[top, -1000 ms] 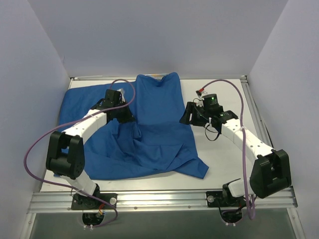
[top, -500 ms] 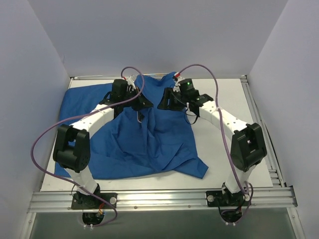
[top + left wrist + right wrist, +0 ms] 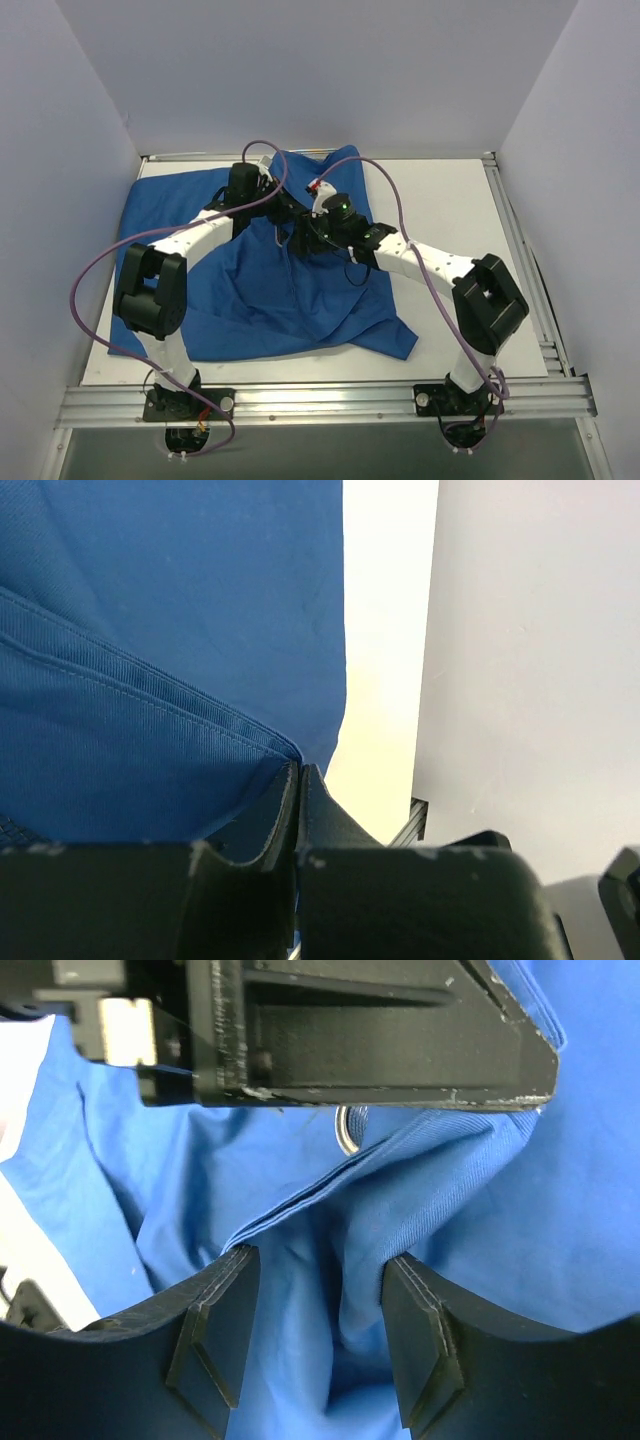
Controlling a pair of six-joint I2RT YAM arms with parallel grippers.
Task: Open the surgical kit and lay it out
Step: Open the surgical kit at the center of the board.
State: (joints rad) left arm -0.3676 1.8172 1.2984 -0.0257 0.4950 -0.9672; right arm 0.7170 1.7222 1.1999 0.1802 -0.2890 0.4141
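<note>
The surgical kit's royal-blue cloth wrap (image 3: 250, 290) lies rumpled over the left and middle of the table; tray and instruments are hidden. My left gripper (image 3: 288, 207) is over the cloth's back middle, shut on a hemmed edge (image 3: 200, 705) that ends at its fingertips (image 3: 298, 768). My right gripper (image 3: 303, 238) sits just in front of it, open, its fingers (image 3: 225, 1290) astride a raised fold of cloth (image 3: 330, 1310). In the right wrist view the left gripper's black body (image 3: 380, 1040) fills the top, with a small silver ring (image 3: 350, 1130) showing under it.
Bare white table (image 3: 450, 200) lies right of the cloth. Pale walls close in on three sides, and a metal rail (image 3: 320, 400) runs along the near edge. Purple cables (image 3: 90, 280) loop off both arms. The left wrist view shows the table's edge strip (image 3: 385, 630) and the wall (image 3: 530, 630).
Both arms have swung in to the cloth's back middle. The left gripper carried the cloth edge rightward; the right gripper moved left from beside the cloth onto the fold, its jaws narrowing slightly.
</note>
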